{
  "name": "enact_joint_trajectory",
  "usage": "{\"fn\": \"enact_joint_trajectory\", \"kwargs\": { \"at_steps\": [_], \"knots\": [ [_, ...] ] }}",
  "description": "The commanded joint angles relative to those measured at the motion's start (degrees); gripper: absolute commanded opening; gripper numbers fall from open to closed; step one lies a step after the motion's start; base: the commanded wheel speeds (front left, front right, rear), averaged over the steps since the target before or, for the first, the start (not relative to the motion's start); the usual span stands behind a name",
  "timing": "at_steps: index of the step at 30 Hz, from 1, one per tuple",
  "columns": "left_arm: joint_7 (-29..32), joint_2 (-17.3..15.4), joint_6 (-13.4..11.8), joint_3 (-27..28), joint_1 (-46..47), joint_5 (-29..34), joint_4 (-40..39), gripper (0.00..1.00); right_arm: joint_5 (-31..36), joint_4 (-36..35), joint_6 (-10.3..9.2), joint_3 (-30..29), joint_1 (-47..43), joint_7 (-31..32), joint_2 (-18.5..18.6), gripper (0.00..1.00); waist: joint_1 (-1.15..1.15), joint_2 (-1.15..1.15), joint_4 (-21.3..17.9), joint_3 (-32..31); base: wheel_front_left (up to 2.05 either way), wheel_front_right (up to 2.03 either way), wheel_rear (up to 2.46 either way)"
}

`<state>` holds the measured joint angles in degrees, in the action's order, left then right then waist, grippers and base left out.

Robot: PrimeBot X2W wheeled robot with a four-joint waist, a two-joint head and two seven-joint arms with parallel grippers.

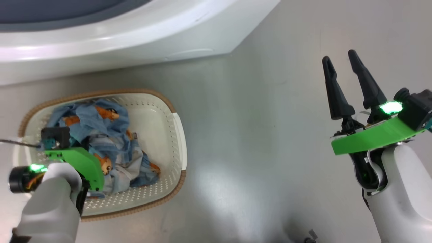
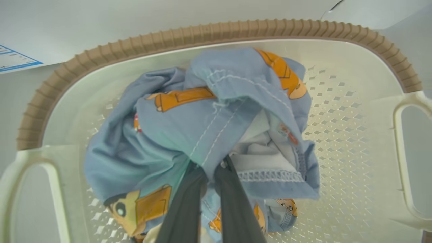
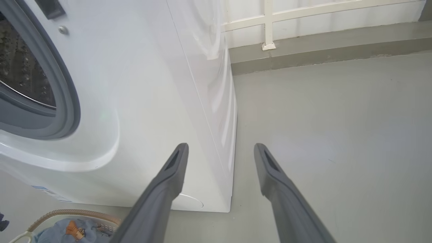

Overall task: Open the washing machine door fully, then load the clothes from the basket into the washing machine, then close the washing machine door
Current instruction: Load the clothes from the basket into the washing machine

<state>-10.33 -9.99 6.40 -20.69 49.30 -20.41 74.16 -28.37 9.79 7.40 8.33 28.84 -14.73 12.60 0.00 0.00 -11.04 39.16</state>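
Note:
The cream basket with its brown rim stands on the floor in front of the washing machine. Light-blue bear-print clothes lie bunched in its left half. My left arm reaches down into the pile. In the left wrist view my left gripper is shut on a fold of the blue clothes, with white fabric beside it. My right gripper hovers open over bare floor to the right, holding nothing. Its wrist view shows the open drum and grey gasket. The door is out of view.
Grey floor stretches between the basket and my right arm. A low kerb and a white railing run behind the machine. The round service flap sits at the machine's lower corner. A blue sticker shows on the machine's front.

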Motion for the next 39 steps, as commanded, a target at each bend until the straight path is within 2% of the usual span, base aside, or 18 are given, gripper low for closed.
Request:
{"fn": "enact_joint_trajectory", "kwargs": {
  "at_steps": [1, 15, 25, 39],
  "knots": [
    [-1.35, -1.36, 0.45, 0.88, -2.49, -0.88, -0.37, 0.00, 0.15, -0.80, 0.09, 0.85, -2.93, -0.27, 0.56, 1.00, 0.00, 0.00, 1.60, -3.26, 0.00, 0.00, 0.00],
    [-4.60, -0.50, 1.06, 0.59, -9.18, -3.79, -6.96, 0.00, 0.07, 1.13, 0.09, 1.23, -6.90, -0.27, 1.95, 1.00, 0.00, 0.00, 4.24, -13.29, 0.00, 0.00, 0.00],
    [-4.65, -0.10, 0.67, 3.46, -17.97, -3.83, -23.71, 0.00, 0.23, 2.12, 0.09, 0.75, -10.00, -0.27, 2.91, 1.00, 0.00, 0.00, 6.11, -20.58, 0.00, 0.00, 0.00],
    [-4.66, 0.68, -3.24, 6.87, -31.48, -2.54, -46.06, 0.00, 0.04, 3.21, 0.09, -0.12, -15.66, -0.27, 4.28, 1.00, 0.00, 0.00, 7.77, -30.13, 0.00, 0.00, 0.00]
  ]
}}
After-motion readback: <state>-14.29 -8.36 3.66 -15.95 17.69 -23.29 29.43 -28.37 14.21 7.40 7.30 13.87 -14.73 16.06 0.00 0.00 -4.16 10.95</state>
